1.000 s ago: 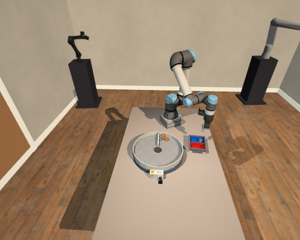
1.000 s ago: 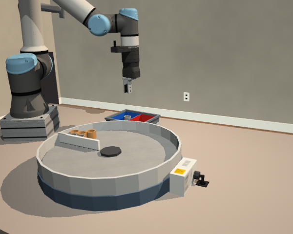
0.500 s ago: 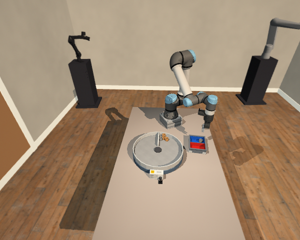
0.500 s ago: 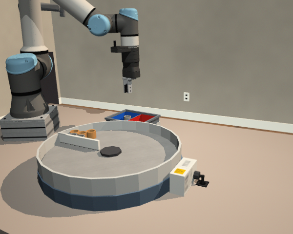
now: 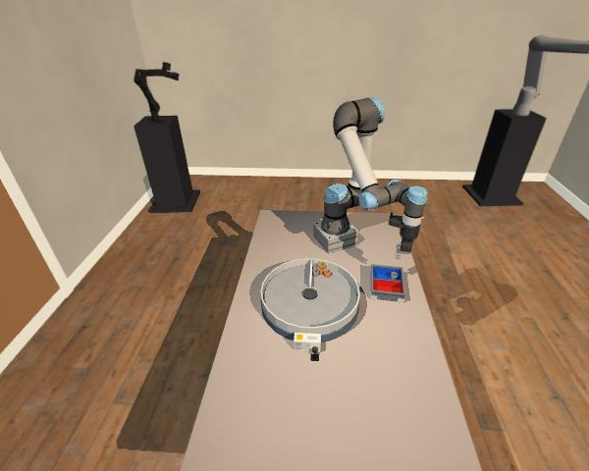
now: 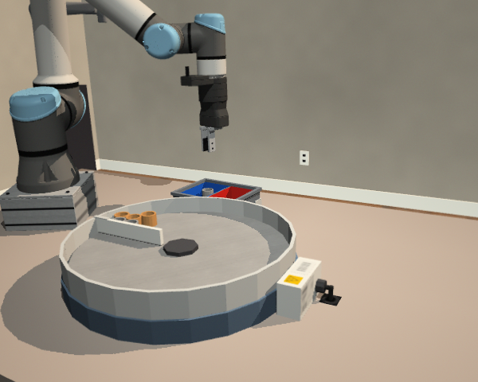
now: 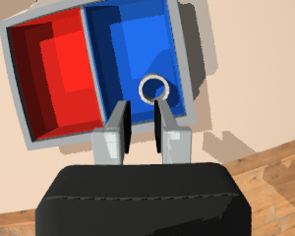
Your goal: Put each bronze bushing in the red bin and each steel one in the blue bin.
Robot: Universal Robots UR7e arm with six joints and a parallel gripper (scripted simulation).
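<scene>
My gripper (image 5: 398, 256) (image 6: 208, 150) (image 7: 143, 117) is open, its fingers part way apart with nothing between them. It hangs above and just behind the blue bin (image 5: 379, 273) (image 6: 195, 189) (image 7: 143, 39). One steel bushing (image 5: 394, 278) (image 6: 207, 193) (image 7: 142, 89) stands in the blue bin, near its rear wall. The adjoining red bin (image 5: 386, 287) (image 6: 235, 192) (image 7: 69, 64) is empty. On the turntable (image 5: 335, 304) (image 6: 218, 255), three bronze bushings (image 5: 327, 274) (image 6: 149, 220) cluster with two grey steel ones (image 5: 315, 270) (image 6: 132, 222), partly hidden behind the divider in the exterior view.
The divider (image 5: 311, 276) (image 6: 127, 231) is a low white wall across part of the turntable, against the cluster. A raised rim (image 6: 169, 304) rings the turntable. A white box (image 5: 301, 344) (image 6: 287, 298) with a yellow label stands at the front, a small black device (image 5: 314, 356) (image 6: 329, 299) beside it.
</scene>
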